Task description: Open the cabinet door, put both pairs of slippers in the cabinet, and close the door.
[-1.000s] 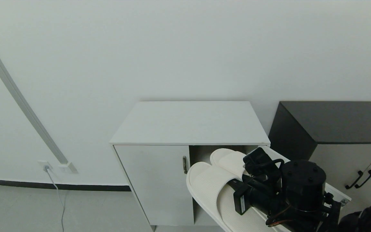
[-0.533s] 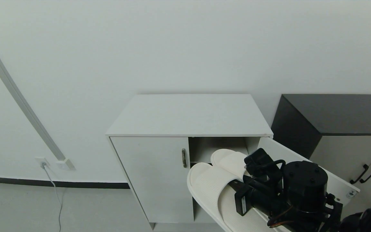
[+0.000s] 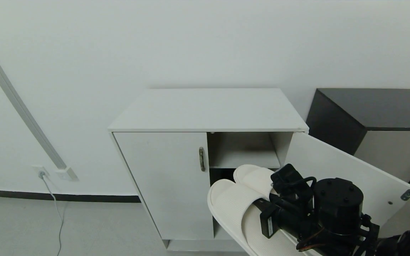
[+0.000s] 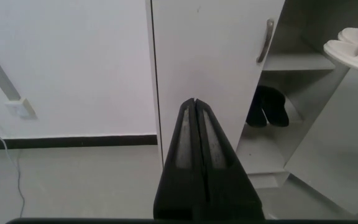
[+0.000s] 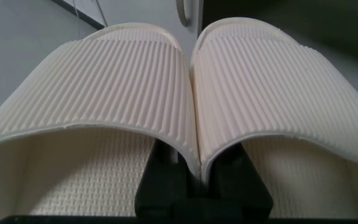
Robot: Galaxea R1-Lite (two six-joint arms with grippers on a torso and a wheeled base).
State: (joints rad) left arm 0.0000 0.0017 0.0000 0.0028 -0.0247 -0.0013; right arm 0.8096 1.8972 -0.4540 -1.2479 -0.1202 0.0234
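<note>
A pair of white ribbed slippers hangs side by side in front of the open right half of the white cabinet, about level with its middle shelf. My right gripper is shut on the two slippers' touching inner walls, one finger inside each slipper. A dark pair of slippers stands in the cabinet's lower compartment. The right door is swung wide open; the left door is closed. My left gripper is shut and empty, low, facing the closed left door.
A black-topped cabinet with dark handles stands just right of the open door. A wall socket with a cable sits low on the wall at the left. Bare grey floor lies in front of the cabinet.
The whole head picture has shifted: the camera has moved, and more of the cabinet's inside and open door shows. The right gripper still holds the white slippers the same way.
</note>
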